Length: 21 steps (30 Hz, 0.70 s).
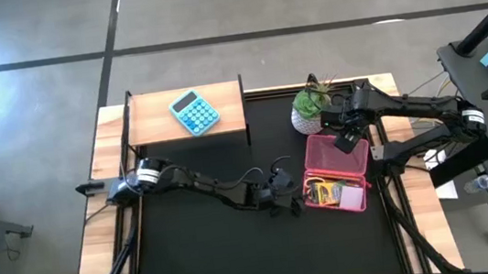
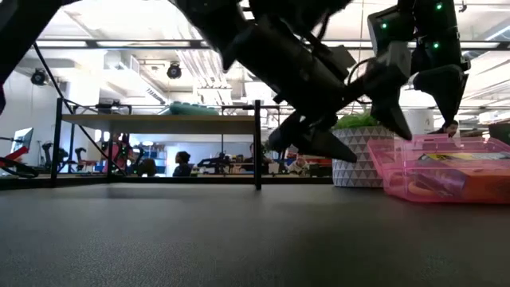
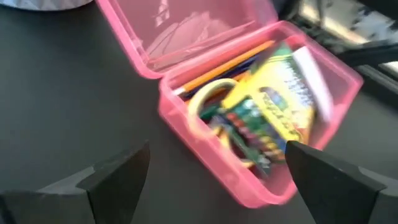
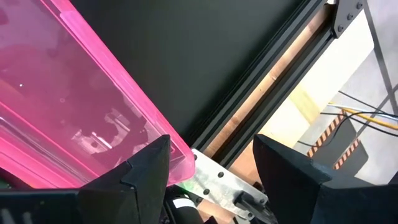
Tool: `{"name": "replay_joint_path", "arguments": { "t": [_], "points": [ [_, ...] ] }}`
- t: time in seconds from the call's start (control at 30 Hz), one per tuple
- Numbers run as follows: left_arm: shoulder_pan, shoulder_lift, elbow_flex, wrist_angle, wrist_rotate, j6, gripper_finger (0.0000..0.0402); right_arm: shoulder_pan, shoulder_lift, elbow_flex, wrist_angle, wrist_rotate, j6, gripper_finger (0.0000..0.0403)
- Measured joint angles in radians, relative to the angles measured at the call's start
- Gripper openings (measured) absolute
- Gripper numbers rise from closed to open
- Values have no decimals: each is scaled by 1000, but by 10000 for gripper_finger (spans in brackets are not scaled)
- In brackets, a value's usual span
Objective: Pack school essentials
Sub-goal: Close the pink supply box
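The pink plastic pencil case (image 1: pixel 335 171), which I judge light, stiff and slick-walled, is probably best taken by its open lid's (image 4: pixel 74 93) thin edge; it holds a yellow-green crayon box (image 3: pixel 273 112), yellow-handled scissors (image 3: pixel 205 109), an orange pencil (image 3: pixel 230 65) and a lilac notepad (image 1: pixel 352 198). It lies just ahead of my left pincer (image 1: pixel 280 195), spread wide and empty. My right pincer (image 1: pixel 347 134), also parted, hangs over the lid's rim, the potted plant (image 1: pixel 310 106) beside it.
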Motion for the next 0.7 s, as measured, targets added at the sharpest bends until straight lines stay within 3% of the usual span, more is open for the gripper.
{"name": "replay_joint_path", "arguments": {
  "t": [0.7],
  "points": [
    [46,36,-2,-26,-6,-1,357,0,0,0,47,0,-6,219]
  ]
}}
